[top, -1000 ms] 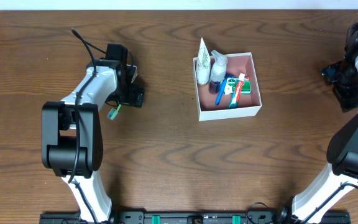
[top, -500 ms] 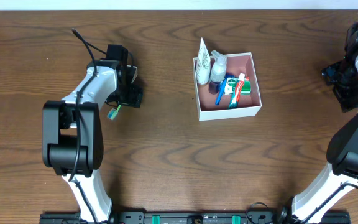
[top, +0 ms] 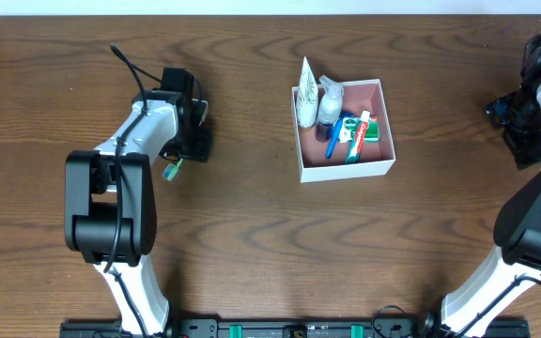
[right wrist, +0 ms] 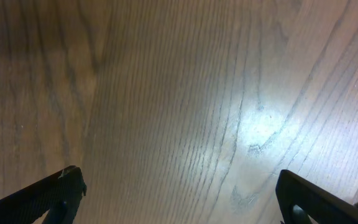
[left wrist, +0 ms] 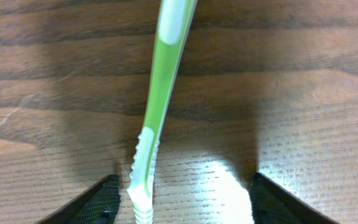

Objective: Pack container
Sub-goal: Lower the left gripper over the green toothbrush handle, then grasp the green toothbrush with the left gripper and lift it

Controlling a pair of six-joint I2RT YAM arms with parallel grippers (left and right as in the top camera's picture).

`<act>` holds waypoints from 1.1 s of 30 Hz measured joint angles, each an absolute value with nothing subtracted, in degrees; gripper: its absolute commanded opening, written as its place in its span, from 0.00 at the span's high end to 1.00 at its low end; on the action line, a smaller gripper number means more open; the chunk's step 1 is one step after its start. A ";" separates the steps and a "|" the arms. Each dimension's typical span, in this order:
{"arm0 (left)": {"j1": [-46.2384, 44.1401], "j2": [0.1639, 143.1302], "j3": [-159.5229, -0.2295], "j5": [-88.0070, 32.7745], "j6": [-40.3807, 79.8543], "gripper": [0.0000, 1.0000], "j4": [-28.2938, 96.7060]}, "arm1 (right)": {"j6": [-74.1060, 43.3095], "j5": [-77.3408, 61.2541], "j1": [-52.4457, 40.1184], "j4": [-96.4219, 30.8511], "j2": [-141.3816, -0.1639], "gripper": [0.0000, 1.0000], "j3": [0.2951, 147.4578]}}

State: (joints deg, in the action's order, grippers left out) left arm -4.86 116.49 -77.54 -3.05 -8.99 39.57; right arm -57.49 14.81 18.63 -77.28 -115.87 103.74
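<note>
Left gripper (left wrist: 185, 198) is partly open and closing astride the green toothbrush (left wrist: 157, 93), both ends running off-frame. Right gripper (right wrist: 180, 199) is gaping open over the table (right wrist: 166, 93).

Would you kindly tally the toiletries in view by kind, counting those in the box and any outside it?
Toothbrushes: 2 (green toothbrush outside the container, blue toothbrush inside it)
Tubes: 2 (white tube, toothpaste)
Bottles: 1 (spray bottle)
Boxes: 1 (soap box)
Total: 6
</note>
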 measured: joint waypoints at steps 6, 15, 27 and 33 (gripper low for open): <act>-4.86 116.53 -77.54 -3.03 -9.30 0.78 39.18 | -57.49 14.81 18.63 -77.28 -115.87 0.01 103.74; -4.86 116.57 -77.54 -3.01 -8.80 0.94 38.57 | -57.49 14.81 18.63 -77.28 -115.87 0.01 103.74; -4.80 116.33 -77.67 -6.87 -8.56 0.94 39.66 | -57.47 14.83 18.63 -77.28 -115.87 0.01 103.74; -4.80 109.23 -77.67 -13.19 -7.18 0.94 39.81 | -57.49 14.81 18.63 -77.28 -115.87 0.01 103.74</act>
State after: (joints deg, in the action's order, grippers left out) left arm -4.80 109.23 -77.67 -13.19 -7.18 39.81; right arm -57.49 14.81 18.63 -77.28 -115.87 103.74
